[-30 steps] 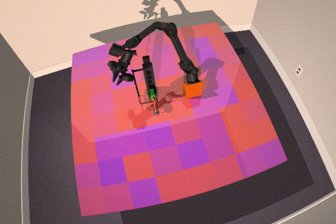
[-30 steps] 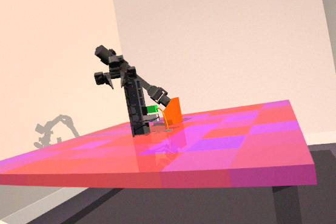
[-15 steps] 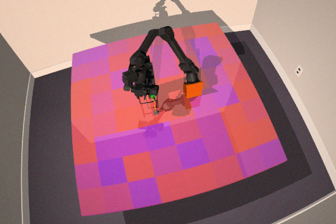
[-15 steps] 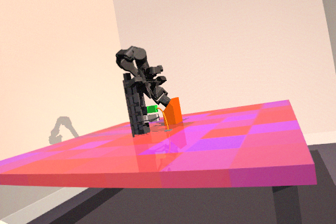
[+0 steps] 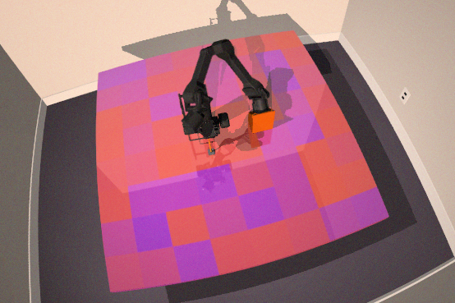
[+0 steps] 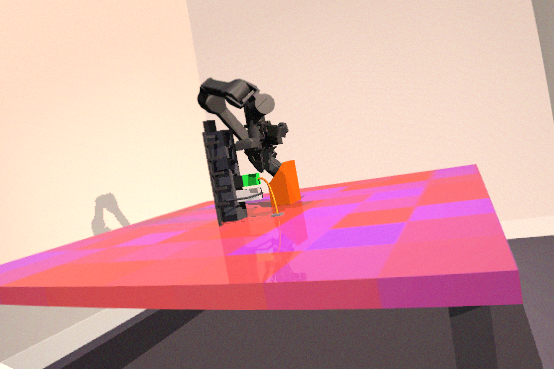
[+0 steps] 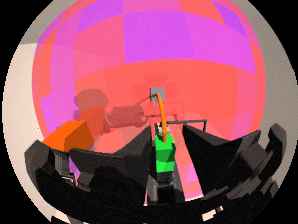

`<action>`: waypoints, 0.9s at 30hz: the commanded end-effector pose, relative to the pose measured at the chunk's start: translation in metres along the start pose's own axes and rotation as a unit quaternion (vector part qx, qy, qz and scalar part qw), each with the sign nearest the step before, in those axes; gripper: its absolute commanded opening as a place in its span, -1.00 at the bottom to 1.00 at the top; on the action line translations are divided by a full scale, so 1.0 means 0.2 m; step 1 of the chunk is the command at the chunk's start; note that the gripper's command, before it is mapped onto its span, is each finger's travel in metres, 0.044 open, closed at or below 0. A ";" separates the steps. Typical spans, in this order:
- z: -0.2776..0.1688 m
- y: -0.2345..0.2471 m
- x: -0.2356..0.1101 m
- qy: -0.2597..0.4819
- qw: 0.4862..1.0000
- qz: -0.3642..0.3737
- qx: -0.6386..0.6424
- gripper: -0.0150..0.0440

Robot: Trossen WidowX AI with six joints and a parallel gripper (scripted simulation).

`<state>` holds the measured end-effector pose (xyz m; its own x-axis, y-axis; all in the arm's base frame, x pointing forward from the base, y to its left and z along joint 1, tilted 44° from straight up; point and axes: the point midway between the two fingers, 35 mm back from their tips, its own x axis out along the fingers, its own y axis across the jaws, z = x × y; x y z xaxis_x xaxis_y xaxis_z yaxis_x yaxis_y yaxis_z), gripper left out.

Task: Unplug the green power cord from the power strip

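The end effector (image 7: 161, 137) hung over the green plug (image 7: 164, 152), its fingers partly apart and holding nothing. The plug sat in the black power strip (image 6: 220, 178) on the checkered desk (image 6: 410, 233).

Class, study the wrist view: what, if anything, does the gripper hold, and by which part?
Nothing yet. The gripper stands open, its fingers on either side of the green plug, not closed on it.
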<state>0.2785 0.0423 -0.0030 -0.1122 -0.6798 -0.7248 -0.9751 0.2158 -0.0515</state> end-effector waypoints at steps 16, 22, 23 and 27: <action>-0.15 0.00 0.00 0.003 1.000 0.000 -0.003 0.05; -0.20 0.00 0.00 0.003 1.000 0.000 -0.003 0.05; -0.20 0.00 0.00 0.004 1.000 0.000 -0.003 0.05; -0.20 0.00 0.01 0.004 1.000 0.000 -0.003 0.05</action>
<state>0.2710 0.0150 0.0228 -0.1150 -0.6829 -0.7214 -0.9754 0.2152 -0.0482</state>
